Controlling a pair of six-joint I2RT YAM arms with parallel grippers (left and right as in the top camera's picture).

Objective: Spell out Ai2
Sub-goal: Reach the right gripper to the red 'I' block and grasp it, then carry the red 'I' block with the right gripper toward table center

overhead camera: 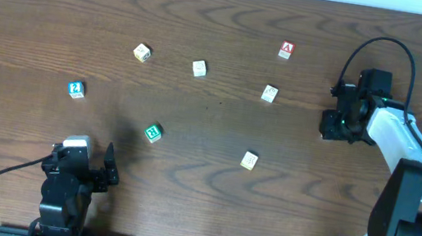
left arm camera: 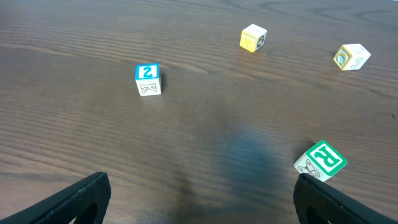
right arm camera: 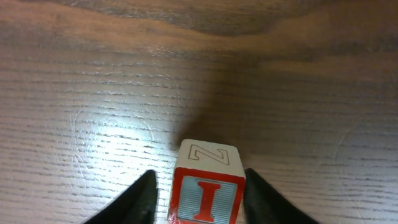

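Right gripper [right arm camera: 200,186] is low over the table [right arm camera: 93,74], on the right side. Its fingers [right arm camera: 140,202] stand narrow on either side of the "I" cube [right arm camera: 208,199]. The right finger looks to be against it and a thin gap shows on the left; cannot tell whether it is clamped. Cube is upright.

Left gripper [left arm camera: 202,202] is wide, holding nothing, at front left.

"2" cube [overhead camera: 76,89] lies at the left. "A" cube [overhead camera: 286,50] lies at back right, well apart from both grippers. Green cube [overhead camera: 153,132] is near the left gripper.
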